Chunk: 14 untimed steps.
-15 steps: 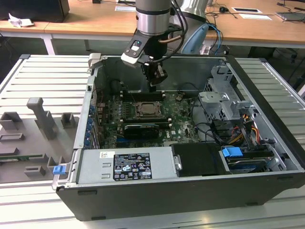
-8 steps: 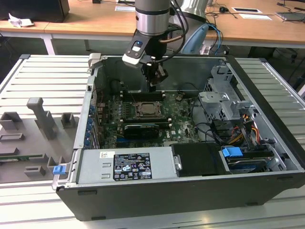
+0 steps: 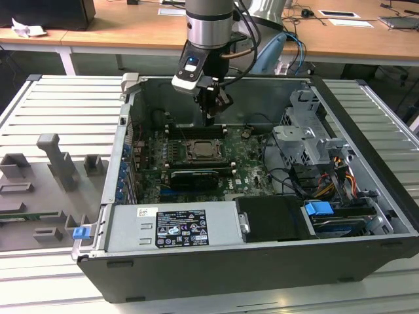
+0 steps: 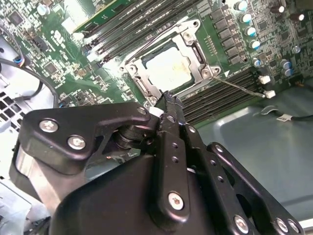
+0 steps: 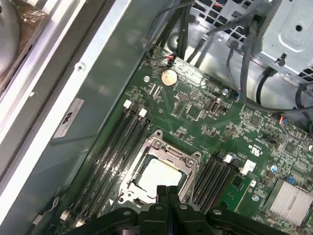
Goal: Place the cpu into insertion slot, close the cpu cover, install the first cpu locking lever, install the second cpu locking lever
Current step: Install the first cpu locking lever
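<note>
Pincer (image 3: 208,120) hovering above insertion slot (image 3: 191,156), fingertips (image 5: 161,191) pressed together; cpu (image 4: 168,68) seated within, cpu cover (image 4: 193,46) lying flat around it, lever (image 4: 239,87) sticking out over memory slots (image 4: 220,96).

We see a ribbed grey metal table (image 3: 52,98) carrying the open computer case (image 3: 262,271). Toward the exterior view's left, grey fixture blocks (image 3: 57,160) stand on it, and what may be a small blue clip (image 3: 80,231) lies just beside the case.
</note>
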{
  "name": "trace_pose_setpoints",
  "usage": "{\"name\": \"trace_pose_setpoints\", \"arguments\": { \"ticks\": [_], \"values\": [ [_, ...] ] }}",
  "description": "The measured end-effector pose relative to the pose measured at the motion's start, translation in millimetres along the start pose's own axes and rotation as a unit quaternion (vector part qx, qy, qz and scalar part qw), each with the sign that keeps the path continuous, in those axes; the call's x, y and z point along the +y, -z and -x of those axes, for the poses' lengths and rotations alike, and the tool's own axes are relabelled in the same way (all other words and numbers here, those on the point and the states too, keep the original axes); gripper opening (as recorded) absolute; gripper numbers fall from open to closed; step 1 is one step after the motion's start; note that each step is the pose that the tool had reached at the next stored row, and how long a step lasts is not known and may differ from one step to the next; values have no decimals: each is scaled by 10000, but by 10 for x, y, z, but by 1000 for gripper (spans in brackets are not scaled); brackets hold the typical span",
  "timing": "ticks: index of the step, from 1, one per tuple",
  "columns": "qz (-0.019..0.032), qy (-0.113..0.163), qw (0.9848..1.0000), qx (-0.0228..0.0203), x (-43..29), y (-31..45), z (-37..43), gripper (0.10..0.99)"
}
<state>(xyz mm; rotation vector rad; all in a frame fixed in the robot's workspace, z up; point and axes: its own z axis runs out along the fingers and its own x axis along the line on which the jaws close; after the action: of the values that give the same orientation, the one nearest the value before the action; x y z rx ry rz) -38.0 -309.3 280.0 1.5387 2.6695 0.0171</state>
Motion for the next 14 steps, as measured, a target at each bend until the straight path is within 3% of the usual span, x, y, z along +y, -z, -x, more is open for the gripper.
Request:
{"name": "trace_pose_setpoints", "arguments": {
  "ticks": [8, 14],
  "values": [
    [15, 320, 9995, 13, -2, 0, 0, 106],
    [27, 585, 9983, 23, 2, 0, 2, 106]
  ]
}}
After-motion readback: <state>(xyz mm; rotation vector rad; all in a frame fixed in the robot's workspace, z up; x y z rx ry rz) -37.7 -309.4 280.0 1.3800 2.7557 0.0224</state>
